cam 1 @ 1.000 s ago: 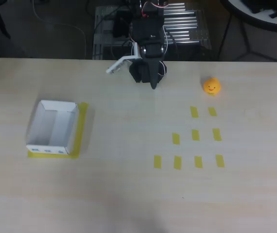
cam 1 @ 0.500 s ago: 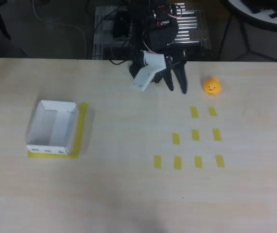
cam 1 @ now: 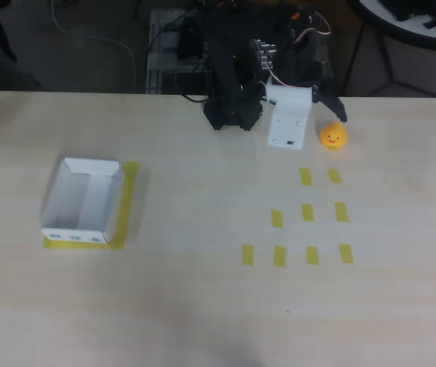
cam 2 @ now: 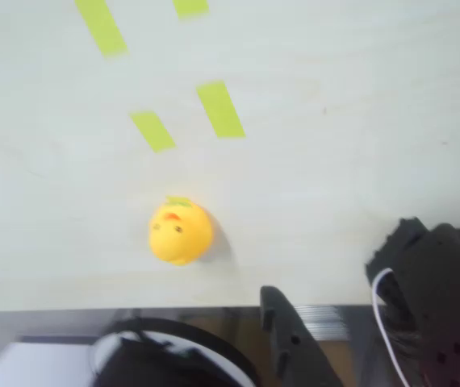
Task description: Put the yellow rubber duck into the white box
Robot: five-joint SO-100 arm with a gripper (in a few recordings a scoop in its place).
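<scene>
I read the duck-to-gripper offset as the thing that decides the next move. In the overhead view the yellow rubber duck [cam 1: 333,136] sits on the table [cam 1: 203,306] near its far edge, above the top right of the grid of yellow tape strips [cam 1: 307,212] and on a strip of its own. The gripper [cam 1: 333,107] hangs just behind and a little left of the duck in that view, one dark finger reaching down to the duck's upper side, with the white wrist block [cam 1: 287,118] just left of it. I cannot tell from above whether the finger touches the toy. In the wrist view the duck [cam 2: 180,232] lies left of and slightly ahead of the near dark finger [cam 2: 290,343], with bare table between them, so I judge it is not between the fingers yet. The fingers look parted, nothing in them, though the second one is partly cut off at the frame edge. The duck is roughly round, so no long axis matters for the grasp; approach direction is free. The white box [cam 1: 84,200] stands well apart on the left side of the table, on a yellow tape patch, open side up and empty. My judgement: the reach phase is under way, the grasp not yet begun, and the gripper must shift sideways toward the duck before lowering.
</scene>
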